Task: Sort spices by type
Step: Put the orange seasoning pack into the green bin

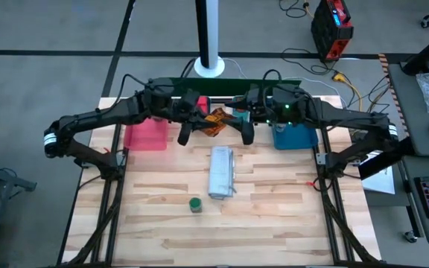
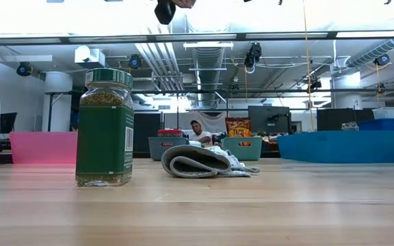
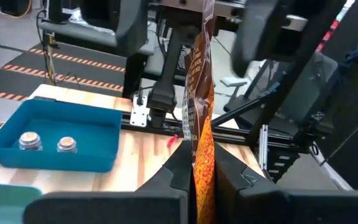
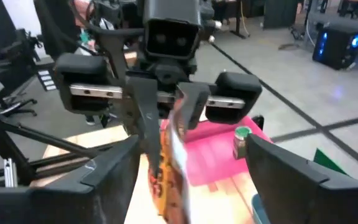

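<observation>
Green-lidded jar [image 2: 104, 127] stands in front; left fingers [image 3: 199, 171] pinch orange packet [image 3: 199, 118], right fingers [image 4: 188, 163] spread apart.

A grey floor [image 1: 43, 30] is seen around the wooden counter [image 1: 274, 223]; exposed ducts [image 2: 207, 58] and strip lights [image 2: 211, 35] are mounted overhead.

We see an orange-red packet [image 1: 216, 119] with dark print, a green-lidded jar [image 2: 104, 127], a pink tray [image 1: 145, 136], a blue tray [image 3: 58, 134], pale-lidded jars [image 3: 30, 141], a grey-white bundle [image 1: 221, 172]
</observation>
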Robot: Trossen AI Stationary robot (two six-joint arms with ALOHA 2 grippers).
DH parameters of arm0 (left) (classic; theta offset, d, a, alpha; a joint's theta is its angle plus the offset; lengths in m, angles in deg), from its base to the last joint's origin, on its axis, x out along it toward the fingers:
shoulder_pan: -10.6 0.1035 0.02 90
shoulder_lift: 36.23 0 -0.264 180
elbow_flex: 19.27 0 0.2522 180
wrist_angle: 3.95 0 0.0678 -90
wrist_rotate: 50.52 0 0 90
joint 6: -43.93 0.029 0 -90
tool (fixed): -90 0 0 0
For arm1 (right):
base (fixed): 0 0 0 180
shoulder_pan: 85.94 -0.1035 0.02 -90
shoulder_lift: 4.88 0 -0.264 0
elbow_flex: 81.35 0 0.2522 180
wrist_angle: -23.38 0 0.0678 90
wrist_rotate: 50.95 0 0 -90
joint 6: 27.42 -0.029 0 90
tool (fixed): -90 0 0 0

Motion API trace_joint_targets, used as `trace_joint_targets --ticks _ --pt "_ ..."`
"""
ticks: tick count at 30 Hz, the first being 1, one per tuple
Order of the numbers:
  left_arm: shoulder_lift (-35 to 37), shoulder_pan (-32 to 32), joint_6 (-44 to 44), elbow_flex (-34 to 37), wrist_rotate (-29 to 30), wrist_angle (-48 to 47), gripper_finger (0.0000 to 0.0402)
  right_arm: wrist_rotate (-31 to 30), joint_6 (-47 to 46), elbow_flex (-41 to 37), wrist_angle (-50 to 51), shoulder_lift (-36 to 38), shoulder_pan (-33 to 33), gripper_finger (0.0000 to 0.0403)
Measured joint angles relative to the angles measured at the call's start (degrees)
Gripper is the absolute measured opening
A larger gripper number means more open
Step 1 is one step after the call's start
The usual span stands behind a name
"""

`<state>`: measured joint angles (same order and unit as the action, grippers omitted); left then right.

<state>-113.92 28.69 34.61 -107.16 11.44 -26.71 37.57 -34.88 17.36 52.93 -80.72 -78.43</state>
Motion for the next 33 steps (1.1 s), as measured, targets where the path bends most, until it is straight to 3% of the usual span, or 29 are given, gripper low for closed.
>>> trace_joint_targets --ticks 6,14,22,27,33 --pt "0.0 -0.4 2.4 0.0 -1.0 -0.3 0.0008 0.4 0.9 1.3 4.1 -2.2 0.0 0.0198" --pt "0.6 -0.5 1.6 0.0 -1.8 -0.7 0.0013 4.8 -1.9 2.5 4.2 -2.5 0.0 0.0024" --pt "0.6 -0.5 6.7 -0.2 -1.7 -5.6 0.0015 5.4 -1.7 4.6 10.4 -2.3 -0.1 0.001" --pt "0.6 -0.4 2.5 -0.2 -1.6 -2.9 0.0023 5.8 -0.2 6.6 11.7 -2.5 0.0 0.0009" --pt "0.9 -0.3 0.6 0.0 -2.7 -1.4 0.0065 5.9 0.5 9.4 17.0 -2.1 1.1 0.0009"
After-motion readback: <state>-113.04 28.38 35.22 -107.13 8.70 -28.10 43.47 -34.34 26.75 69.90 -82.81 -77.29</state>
